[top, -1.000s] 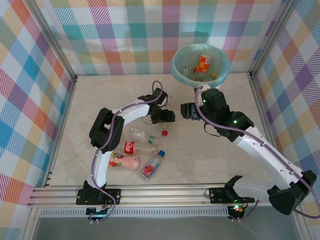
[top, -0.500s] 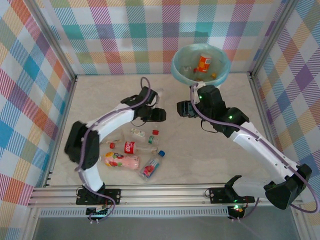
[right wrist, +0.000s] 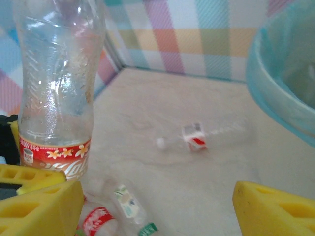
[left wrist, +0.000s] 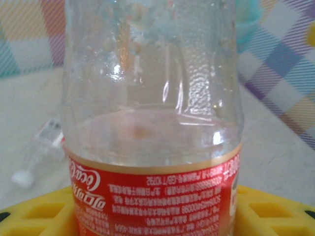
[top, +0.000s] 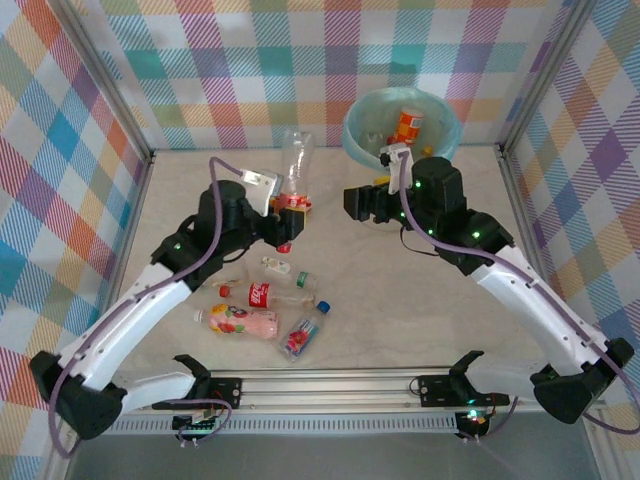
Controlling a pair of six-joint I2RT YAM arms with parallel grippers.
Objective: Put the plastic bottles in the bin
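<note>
The clear Coca-Cola bottle (top: 292, 165) is held up left of the bin (top: 350, 135), clamped at its label by the left gripper (top: 291, 207). One orange bottle (top: 408, 125) lies inside the bin. At least four more bottles (top: 272, 295) lie well short of it. The right gripper (top: 352, 203) gapes empty.

My left arm (top: 140, 310) and right arm (top: 530, 300) are white tubes between black joints; black bases bolt onto the aluminium rail (top: 330, 385); a lilac cable (top: 211, 180) trails each; my fingers (right wrist: 42, 209) are yellow blocks with rectangular recesses.
</note>
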